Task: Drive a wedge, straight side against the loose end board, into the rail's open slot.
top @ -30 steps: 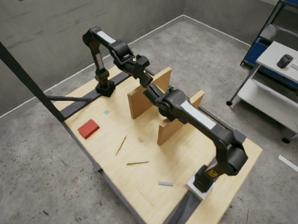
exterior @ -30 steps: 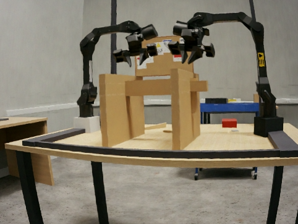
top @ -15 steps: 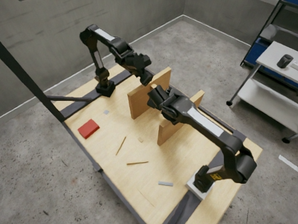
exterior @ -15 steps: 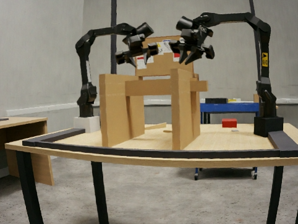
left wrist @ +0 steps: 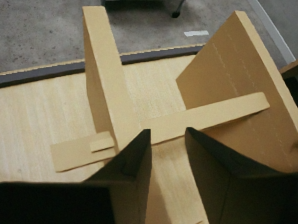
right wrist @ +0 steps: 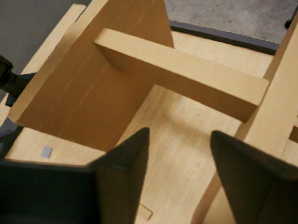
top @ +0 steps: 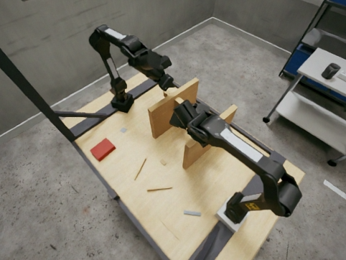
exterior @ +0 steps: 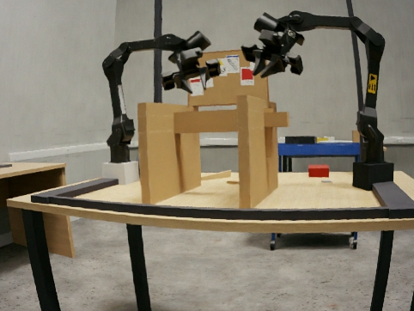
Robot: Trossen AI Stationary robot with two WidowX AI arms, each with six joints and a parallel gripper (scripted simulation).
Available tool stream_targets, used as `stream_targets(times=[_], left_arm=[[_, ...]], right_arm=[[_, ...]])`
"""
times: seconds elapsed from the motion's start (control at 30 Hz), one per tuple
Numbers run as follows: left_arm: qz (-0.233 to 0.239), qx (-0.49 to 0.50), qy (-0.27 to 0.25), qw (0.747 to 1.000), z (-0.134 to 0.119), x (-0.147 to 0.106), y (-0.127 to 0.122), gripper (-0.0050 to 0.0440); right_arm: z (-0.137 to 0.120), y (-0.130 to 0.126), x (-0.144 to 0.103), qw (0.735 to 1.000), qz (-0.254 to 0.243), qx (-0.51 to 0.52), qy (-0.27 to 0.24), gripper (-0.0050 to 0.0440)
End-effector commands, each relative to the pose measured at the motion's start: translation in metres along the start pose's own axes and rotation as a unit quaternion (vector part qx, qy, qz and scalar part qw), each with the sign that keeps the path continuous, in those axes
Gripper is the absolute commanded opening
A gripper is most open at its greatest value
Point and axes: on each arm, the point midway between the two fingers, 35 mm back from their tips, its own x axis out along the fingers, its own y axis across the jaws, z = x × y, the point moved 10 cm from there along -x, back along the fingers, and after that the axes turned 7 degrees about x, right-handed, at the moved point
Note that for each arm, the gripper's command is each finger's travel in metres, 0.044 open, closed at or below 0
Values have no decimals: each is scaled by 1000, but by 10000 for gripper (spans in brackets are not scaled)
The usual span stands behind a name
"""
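In the exterior view, we hold the left pincer (top: 170,90) (exterior: 261,74) (left wrist: 167,134) (right wrist: 11,91) toward seven o'clock, slightly spread and empty. Our right pincer (exterior: 197,88) (right wrist: 180,136) points to five, spread wider, also empty.

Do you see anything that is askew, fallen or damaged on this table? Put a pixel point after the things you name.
Nothing looks damaged. The end boards (top: 161,120) (exterior: 163,150) (left wrist: 102,60) (right wrist: 135,75) stand upright. The only untidy detail is two thin strips (top: 159,189) (exterior: 216,175) lying loose on the table (top: 172,223) (exterior: 301,189) (left wrist: 40,110) (right wrist: 175,135) at different angles, as if dropped there; they may be only scraps.
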Motion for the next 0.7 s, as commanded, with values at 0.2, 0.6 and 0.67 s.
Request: stream_targets(times=[0.2,0.6,0.67], left_arm=[[-80,-103,46,990,-5,-33,-14,100],[-75,-206,185,958,-57,-26,-65,100],[-64,-227,215,948,-71,-25,-75,100]], right_arm=[[-6,-11,-12,983,164,-83,-12,180],[-17,-26,-23,930,311,-180,-75,180],[-17,-28,-28,909,348,-203,-103,180]])
